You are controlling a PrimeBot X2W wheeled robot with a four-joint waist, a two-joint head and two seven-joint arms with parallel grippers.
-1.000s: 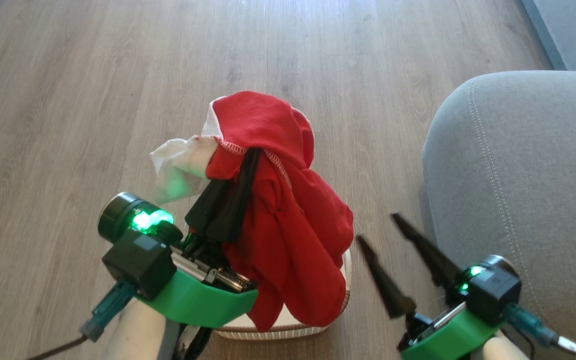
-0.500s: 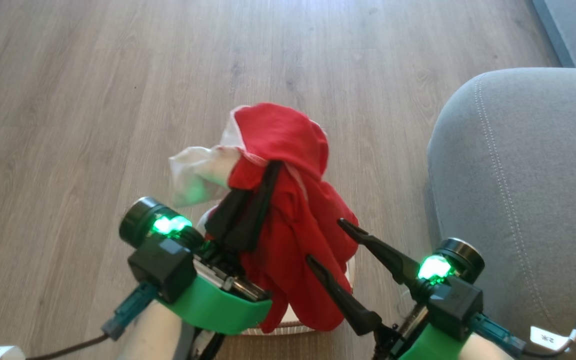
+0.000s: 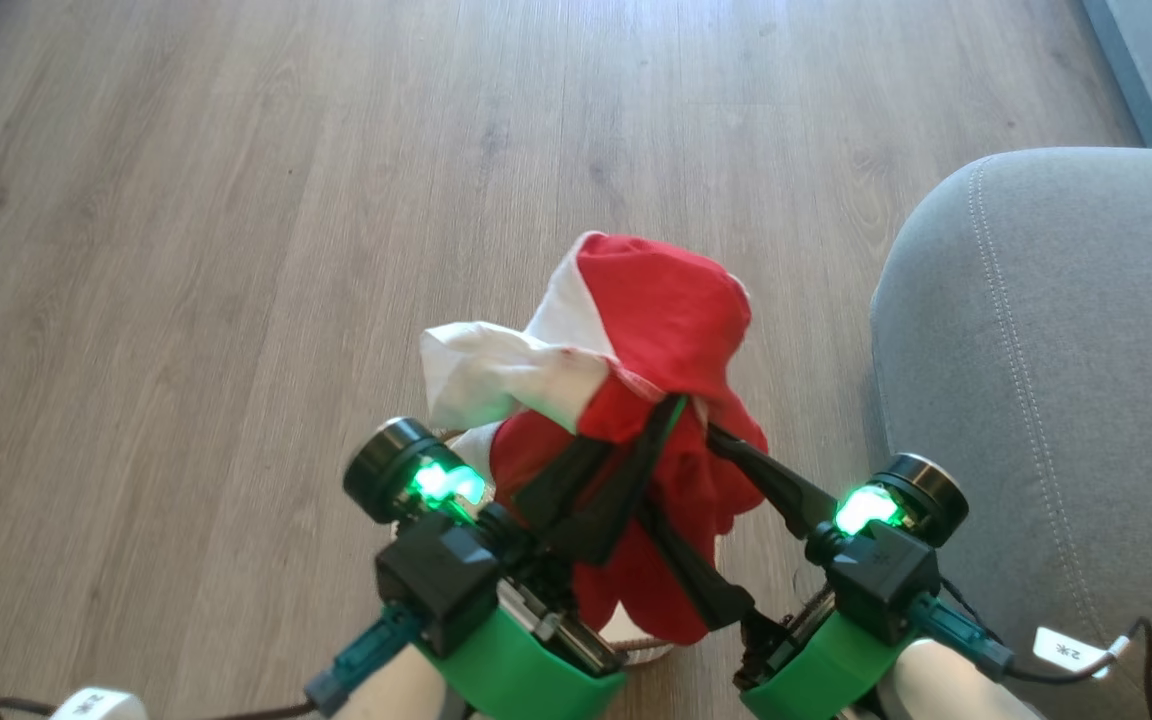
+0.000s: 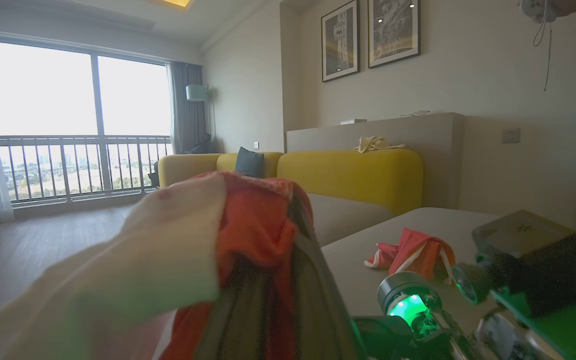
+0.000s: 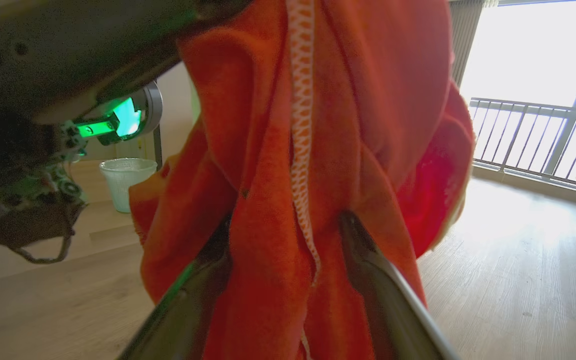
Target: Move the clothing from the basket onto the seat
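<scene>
Our left end effector (image 3: 671, 408) is pressed together on a bunch of the red garment (image 3: 671, 310) and holds it in the air above the basket (image 3: 639, 645), whose rim peeks out under the hanging folds. Our right end effector (image 3: 676, 468) is spread wide, with one finger on each side of the lower drape. In the right wrist view the cloth hangs between the fingers (image 5: 383, 300) and brushes them, but nothing is pinched. The seat (image 3: 1056, 350) lies to our right, apart from the garment, and another red piece (image 4: 415, 250) already rests on it.

We judge the step in hand to be the pass of the garment from our left gripper to our right, before the carry across to the seat. If we close the right side, we should take a thick fold rather than the thin edge, so it does not slip out. The left gripper should then let go, and the right arm alone should carry the cloth. The low hem needs lifting clear of the basket rim and the seat's rounded corner. The right gripper should let go only once the garment is well over the cushion, beside the other piece.
</scene>
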